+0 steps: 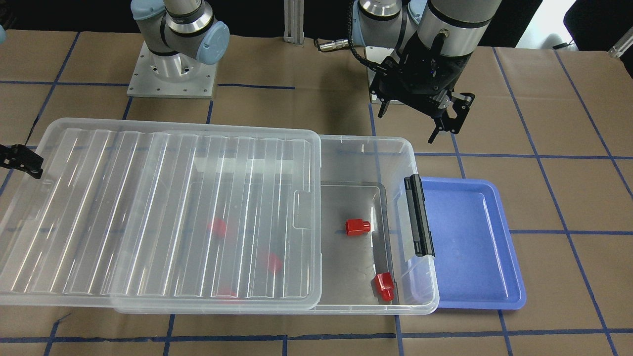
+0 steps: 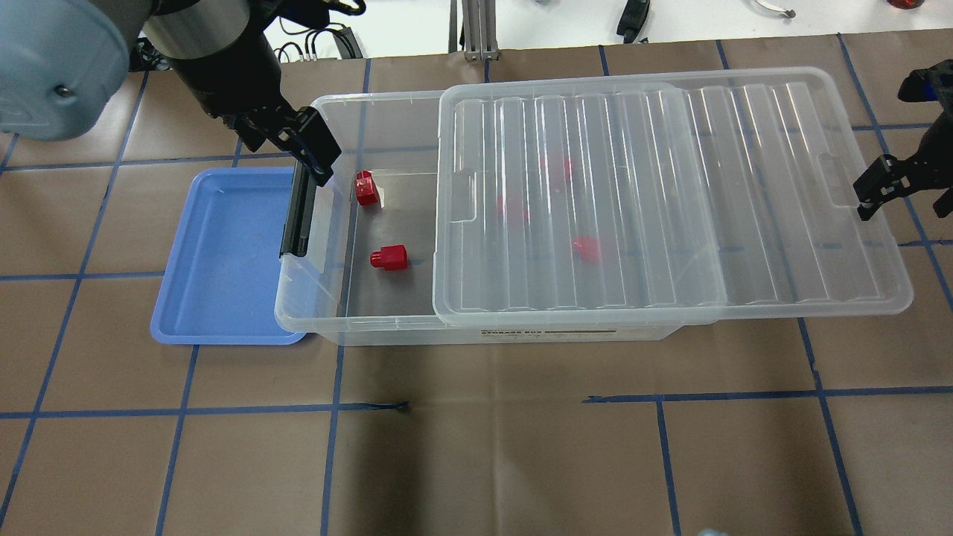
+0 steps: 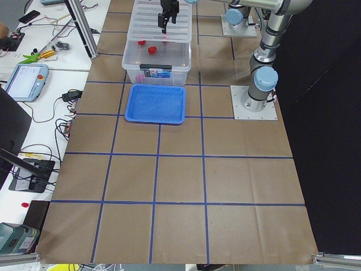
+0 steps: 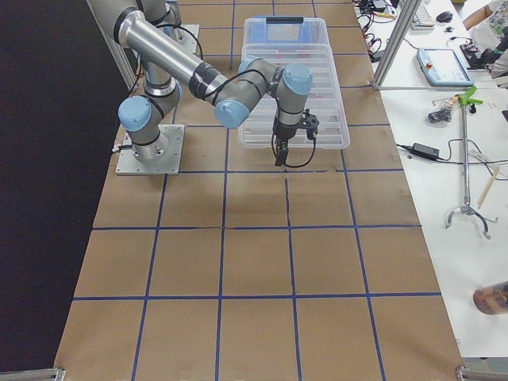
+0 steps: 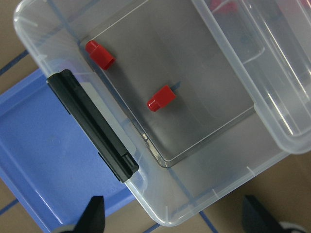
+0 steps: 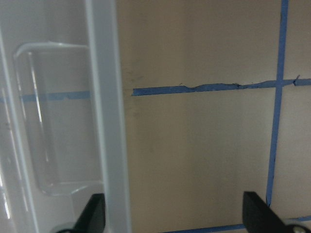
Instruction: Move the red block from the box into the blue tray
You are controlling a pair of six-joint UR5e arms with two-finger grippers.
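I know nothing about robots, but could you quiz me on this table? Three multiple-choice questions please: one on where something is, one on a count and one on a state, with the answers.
1. Where does the blue tray lie relative to the box?
A. Inside it
B. On the table at its end with the black latch
C. Stacked on top of it

2. How many red blocks lie in the uncovered part of the box?
A. None
B. Four
C. Two

3. What state is the lid in?
A. Slid partway along, leaving one end of the box open
B. Shut over the whole box
C. Off the box, flat on the table

Answers:
1 B: the tray sits on the table just past the latch.
2 C: two blocks show clearly; the others are only red blurs under the lid.
3 A: the lid covers most of the box and overhangs its far end.
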